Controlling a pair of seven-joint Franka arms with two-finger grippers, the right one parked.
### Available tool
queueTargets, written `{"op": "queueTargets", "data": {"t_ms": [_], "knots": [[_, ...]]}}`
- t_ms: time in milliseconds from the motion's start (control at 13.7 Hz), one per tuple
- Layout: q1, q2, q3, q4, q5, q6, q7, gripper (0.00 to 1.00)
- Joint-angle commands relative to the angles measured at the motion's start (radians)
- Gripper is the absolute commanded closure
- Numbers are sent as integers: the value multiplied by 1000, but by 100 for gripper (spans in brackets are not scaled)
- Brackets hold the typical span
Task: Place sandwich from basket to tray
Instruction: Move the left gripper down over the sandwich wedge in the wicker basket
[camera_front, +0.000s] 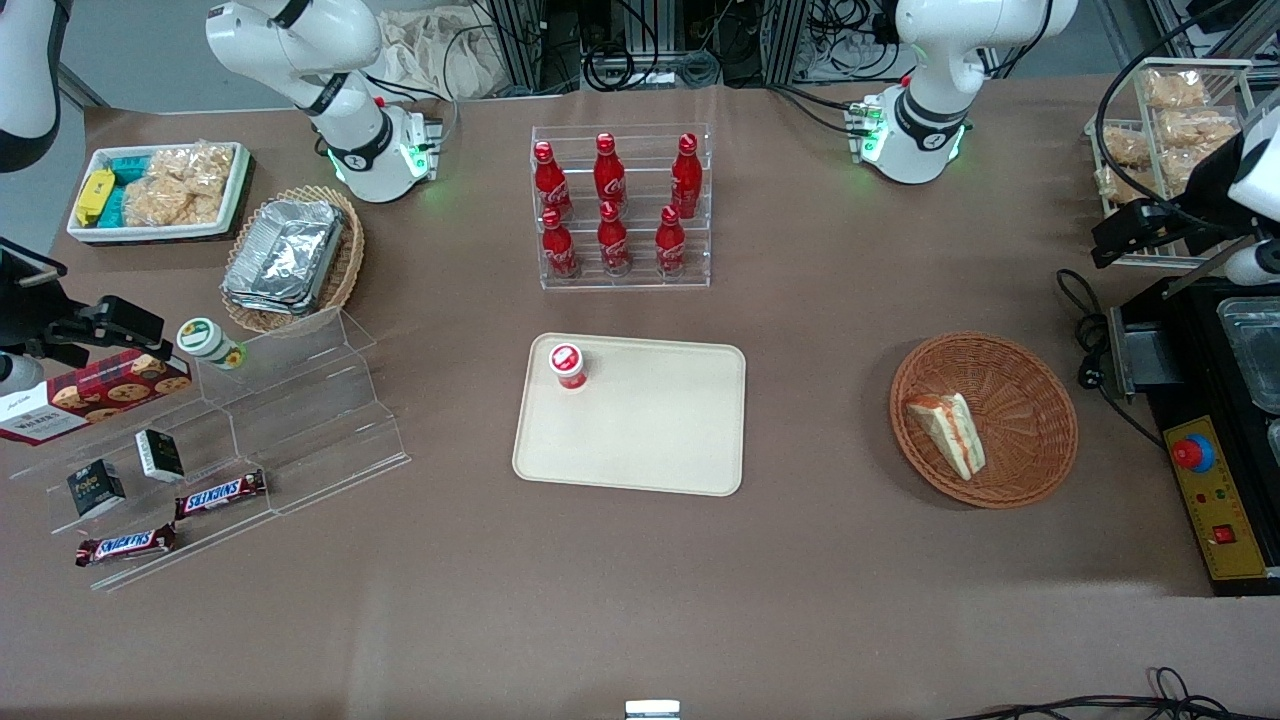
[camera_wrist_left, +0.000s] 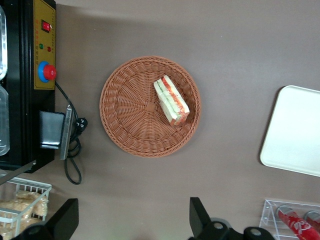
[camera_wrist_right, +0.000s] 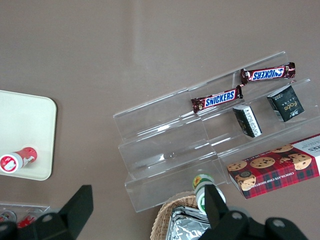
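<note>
The sandwich, a pale wedge with an orange-red and green stripe, lies inside the round reddish-brown basket, toward the working arm's end of the table. In the left wrist view the sandwich rests off-centre in the basket. My gripper hangs open and empty high above bare table, beside the basket and farther from the front camera; it also shows by the table's edge as my gripper. The cream tray lies flat mid-table with a small red-capped bottle standing in one corner. The tray's edge shows too.
A black control box with a red button and cables stands close beside the basket. A wire rack of snack packets is near my gripper. A clear rack of red cola bottles stands just past the tray. A stepped acrylic shelf lies toward the parked arm's end.
</note>
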Motion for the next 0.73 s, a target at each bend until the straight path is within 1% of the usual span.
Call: {"op": "queueTargets", "data": {"t_ms": [0,219,438,656], "knots": [[2,9,-10,24,19,-28,9,0],[2,32,-10,22,5,-15,-9,0],[-8,139,-20,27,3,-3,-115,0],[-31,251,-33,16,5,101,-203,0]]}}
